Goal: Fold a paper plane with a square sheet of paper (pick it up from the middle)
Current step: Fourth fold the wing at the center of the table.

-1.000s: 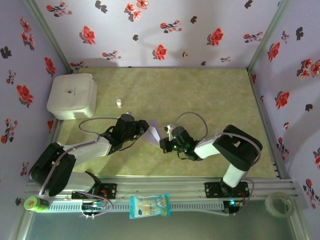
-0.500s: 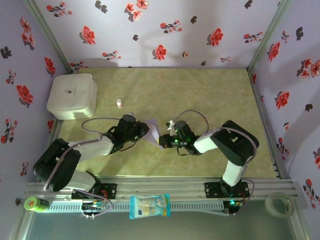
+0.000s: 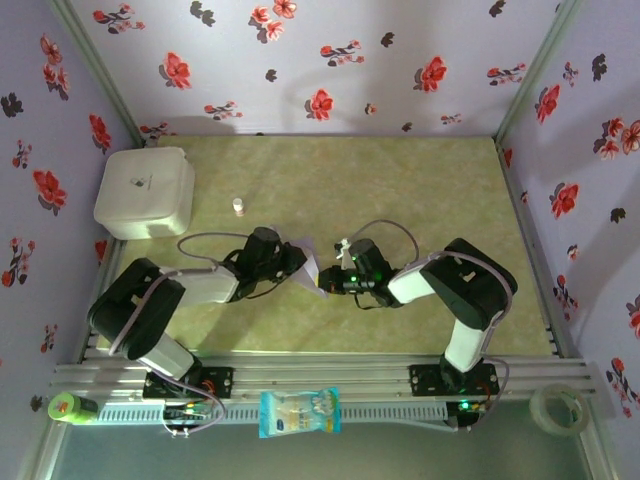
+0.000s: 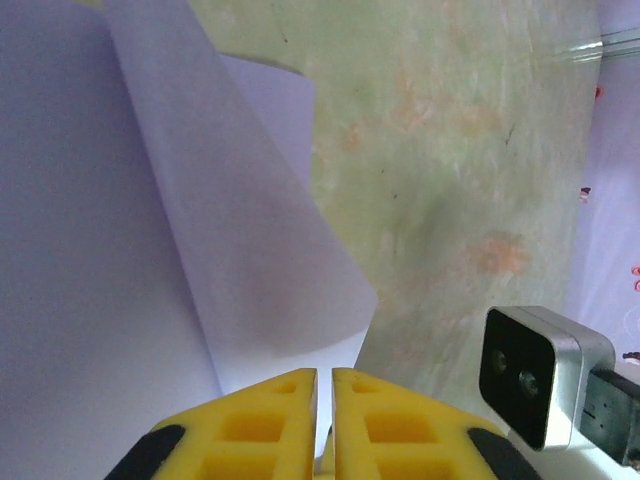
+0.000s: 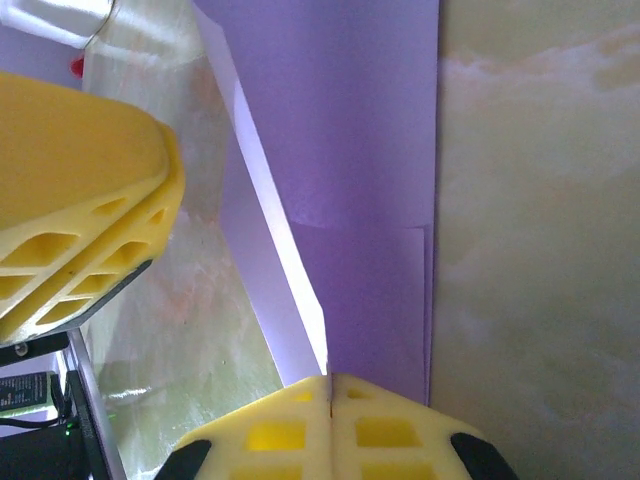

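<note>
The pale-lilac sheet of paper (image 3: 309, 261), folded into overlapping layers, lies between my two grippers on the middle of the green table. In the top view my left gripper (image 3: 296, 262) meets it from the left and my right gripper (image 3: 328, 283) from the right. The left wrist view has the paper (image 4: 180, 250) curling away from my left gripper (image 4: 325, 372), whose yellow fingers are slightly open, not holding it. In the right wrist view my right gripper (image 5: 328, 378) is shut tight on a creased edge of the paper (image 5: 360, 180).
A white rounded box (image 3: 145, 192) sits at the back left with a small white bottle (image 3: 238, 206) near it. On the front rail lie a blue-and-white packet (image 3: 299, 412), a tape roll (image 3: 557, 408) and a green object (image 3: 68, 406). Floral walls enclose the table.
My left jaws have nearly closed and the left arm has pushed a little to the right. The right gripper turned a little in place, still clamped on the paper.
</note>
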Robot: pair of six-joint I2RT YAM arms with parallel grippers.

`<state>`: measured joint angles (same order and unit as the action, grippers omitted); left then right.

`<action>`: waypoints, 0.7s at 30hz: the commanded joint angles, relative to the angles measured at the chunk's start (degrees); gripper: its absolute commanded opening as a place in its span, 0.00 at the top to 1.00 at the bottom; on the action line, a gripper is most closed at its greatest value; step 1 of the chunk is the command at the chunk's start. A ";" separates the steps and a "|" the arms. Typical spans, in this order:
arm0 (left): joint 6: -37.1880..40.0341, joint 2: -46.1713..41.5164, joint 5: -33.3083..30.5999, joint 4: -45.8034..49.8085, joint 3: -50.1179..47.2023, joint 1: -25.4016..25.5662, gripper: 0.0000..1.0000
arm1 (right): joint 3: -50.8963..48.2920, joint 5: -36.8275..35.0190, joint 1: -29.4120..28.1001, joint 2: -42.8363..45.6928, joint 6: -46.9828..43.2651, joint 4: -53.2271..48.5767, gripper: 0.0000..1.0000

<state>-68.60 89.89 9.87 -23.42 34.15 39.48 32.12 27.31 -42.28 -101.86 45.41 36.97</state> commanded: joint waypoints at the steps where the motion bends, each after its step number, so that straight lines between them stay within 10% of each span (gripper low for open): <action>1: 1.45 1.90 1.07 -2.45 1.97 -0.14 0.89 | 0.70 0.83 0.45 -1.95 1.19 -3.26 1.00; 21: 0.92 8.19 0.85 -5.21 3.66 -1.36 0.90 | 1.49 3.79 2.64 -3.72 3.44 -6.14 1.00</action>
<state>-68.60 97.10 10.17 -26.83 36.56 38.46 33.36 32.14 -40.10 -103.31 48.53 35.92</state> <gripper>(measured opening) 0.099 0.046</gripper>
